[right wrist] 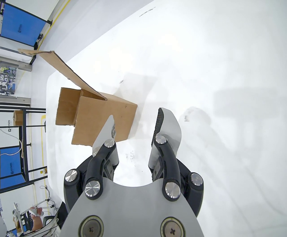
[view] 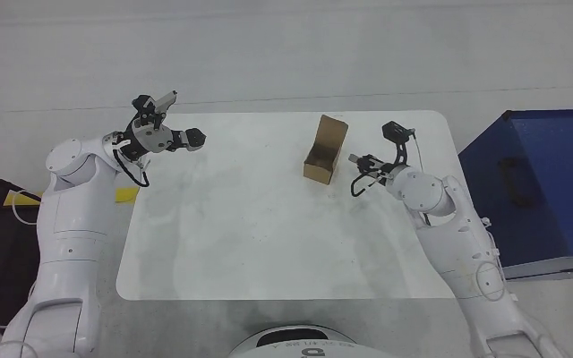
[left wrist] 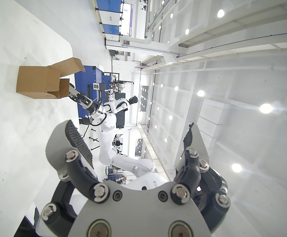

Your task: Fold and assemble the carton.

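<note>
Brown cardboard carton [view: 324,150], one, stands upright, flap open at the far side; left gripper [view: 195,139] and right gripper [view: 355,162] both spread apart, empty.

Robotics lab or test hall, industrial in scale.

- High white ceiling [left wrist: 224,78] of beams and coffered panels, with rows of round lights [left wrist: 265,108].
- Upper gallery [left wrist: 157,15] with railings at the far end.
- White table [view: 269,259] set on a pale, bare floor. A blue cabinet [view: 528,188] stands just beside it.
- More blue panels [right wrist: 20,24] on black frames along the room's edge.
- Black metal rack [right wrist: 24,143] with a small box [right wrist: 17,117] on it.
- Yellow line [right wrist: 54,16] painted on the floor.
- What looks like another white robot [left wrist: 120,104] farther back, among benches and equipment.
</note>
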Controlling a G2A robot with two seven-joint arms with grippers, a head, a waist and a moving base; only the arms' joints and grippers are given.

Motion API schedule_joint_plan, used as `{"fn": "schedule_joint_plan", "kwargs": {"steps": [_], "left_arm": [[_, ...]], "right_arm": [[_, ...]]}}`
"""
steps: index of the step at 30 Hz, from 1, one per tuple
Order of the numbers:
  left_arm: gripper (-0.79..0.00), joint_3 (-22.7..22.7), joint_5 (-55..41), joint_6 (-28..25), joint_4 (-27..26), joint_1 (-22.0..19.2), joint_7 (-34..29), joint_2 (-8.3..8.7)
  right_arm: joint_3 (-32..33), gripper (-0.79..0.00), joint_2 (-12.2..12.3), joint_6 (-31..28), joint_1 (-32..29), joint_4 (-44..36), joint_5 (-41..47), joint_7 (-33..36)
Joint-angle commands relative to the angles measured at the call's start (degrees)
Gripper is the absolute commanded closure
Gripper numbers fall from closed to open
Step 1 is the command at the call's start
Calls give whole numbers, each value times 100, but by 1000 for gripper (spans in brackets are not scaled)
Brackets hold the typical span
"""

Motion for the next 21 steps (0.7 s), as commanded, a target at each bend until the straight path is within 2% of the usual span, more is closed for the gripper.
{"fn": "schedule_joint_plan", "kwargs": {"steps": [1, 9, 21], "left_arm": [[-785, 0, 0, 0, 0, 0, 0, 0], [-785, 0, 0, 0, 0, 0, 0, 0], [-785, 0, 0, 0, 0, 0, 0, 0]], "right_arm": [[-56, -425, -21, -71, 111, 54, 87, -45], [-263, -391, -47, -138, 289, 99, -14, 100], [-1066, -372, -204, 462, 821, 457, -676, 86]]}}
